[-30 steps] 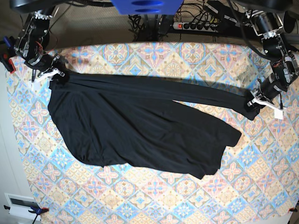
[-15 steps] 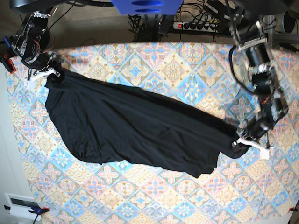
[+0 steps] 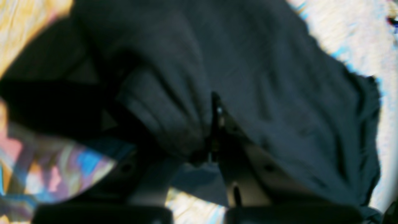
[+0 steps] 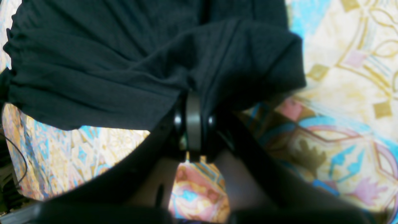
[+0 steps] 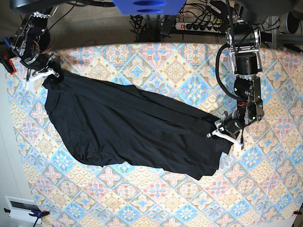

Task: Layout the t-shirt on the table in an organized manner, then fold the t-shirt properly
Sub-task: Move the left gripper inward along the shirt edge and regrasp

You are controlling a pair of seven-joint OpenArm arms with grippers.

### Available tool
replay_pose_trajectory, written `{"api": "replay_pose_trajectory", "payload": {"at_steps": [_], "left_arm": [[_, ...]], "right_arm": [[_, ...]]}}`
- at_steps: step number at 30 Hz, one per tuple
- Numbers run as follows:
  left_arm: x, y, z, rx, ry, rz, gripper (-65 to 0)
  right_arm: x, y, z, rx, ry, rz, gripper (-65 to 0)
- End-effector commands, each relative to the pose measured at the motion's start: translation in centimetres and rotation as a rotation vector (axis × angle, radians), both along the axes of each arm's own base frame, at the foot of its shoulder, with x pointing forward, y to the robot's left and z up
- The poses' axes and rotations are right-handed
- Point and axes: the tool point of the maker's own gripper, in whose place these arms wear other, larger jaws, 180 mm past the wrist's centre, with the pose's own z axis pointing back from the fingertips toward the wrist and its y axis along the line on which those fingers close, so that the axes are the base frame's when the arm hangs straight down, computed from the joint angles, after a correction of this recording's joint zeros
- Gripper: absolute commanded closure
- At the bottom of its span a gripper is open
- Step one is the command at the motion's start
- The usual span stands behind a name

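Clearly, the plain black soft-fabric t-shirt [image 5: 132, 127] is pinched by the right gripper [image 5: 43, 74]; the left gripper [image 5: 226, 137], grip unclear, risks bunching cloth if dragged.

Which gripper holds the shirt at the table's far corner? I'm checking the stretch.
The right gripper, on the base view's left, pinching the t-shirt at the far corner; the left gripper is at the shirt's other end.

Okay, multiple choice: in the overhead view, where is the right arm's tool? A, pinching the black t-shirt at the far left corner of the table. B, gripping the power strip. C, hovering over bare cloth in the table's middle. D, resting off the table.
A: the right tool is shut on a bunched corner of the t-shirt near the table's far left corner.
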Motion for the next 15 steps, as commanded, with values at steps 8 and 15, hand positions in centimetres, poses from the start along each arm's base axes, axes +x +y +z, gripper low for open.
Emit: {"api": "replay_pose_trajectory", "payload": {"at_steps": [8,15], "left_arm": [[-0.2,4.4,2.2,-0.019,0.02,0.051,-13.5],[-1.1,5.3,2.1,-0.068,0.062,0.067,-19.6]], "right_arm": [[0.8,-0.9,1.2,-0.024,-0.037,-0.003,0.0],[0.8,-0.8,1.2,-0.023,-0.037,-0.001,0.0]]}}
